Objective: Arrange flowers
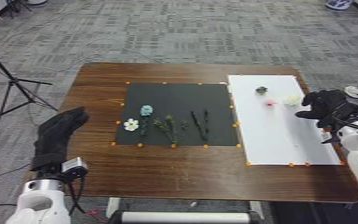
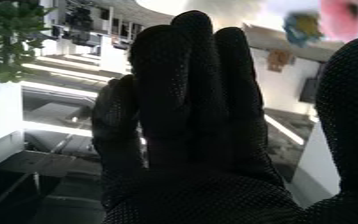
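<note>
The right hand [image 1: 325,106], pebbly black fabric, is open, thumb wide, near a rounded white bloom [image 1: 292,100]; the left hand [image 1: 60,131], straight-fingered, is by the brown wooden bench [image 1: 158,175].

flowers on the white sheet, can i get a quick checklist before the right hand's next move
1. Right hand empty, fingers straight: ok
2. Left hand off the dark mat: ok
3. Pink flower on the white sheet: ok
4. Blue flower on the white sheet: not ok, on the dark mat
5. Right hand not touching the cream flower: cannot tell
</note>
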